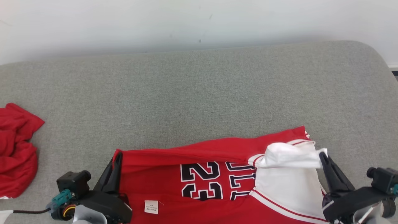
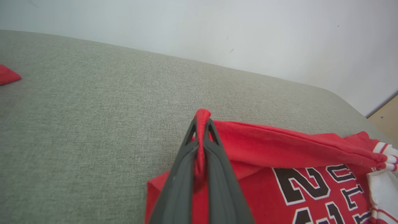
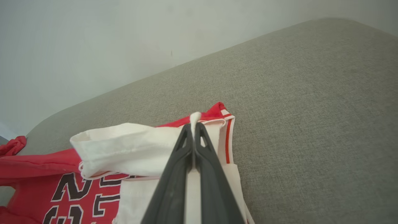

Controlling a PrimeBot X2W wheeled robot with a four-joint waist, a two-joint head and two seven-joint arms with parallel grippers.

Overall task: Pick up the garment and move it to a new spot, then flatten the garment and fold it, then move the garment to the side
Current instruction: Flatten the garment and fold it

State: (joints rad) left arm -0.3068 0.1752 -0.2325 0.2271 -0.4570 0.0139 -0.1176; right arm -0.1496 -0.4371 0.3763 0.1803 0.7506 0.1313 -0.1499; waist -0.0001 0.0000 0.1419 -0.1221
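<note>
— where's the garment?
— the red jersey (image 1: 161,180) lies at the near edge of the grey cloth-covered bench (image 1: 199,93), numbers facing up, its far edge lifted into a ridge between my two tools.
— and the tools?
— my left tool (image 1: 116,157) is clamped on the jersey's red corner (a fold of cloth pokes out past the fingertips). my right tool (image 1: 322,157) is pinched tight on the white part (image 1: 286,155) at the other end, which folds over towards the letters.
— anything else there?
— a second red cloth (image 1: 15,149) sits bunched at the bench's left edge, well apart from the jersey. a small white label (image 1: 151,207) shows near my left tool.
</note>
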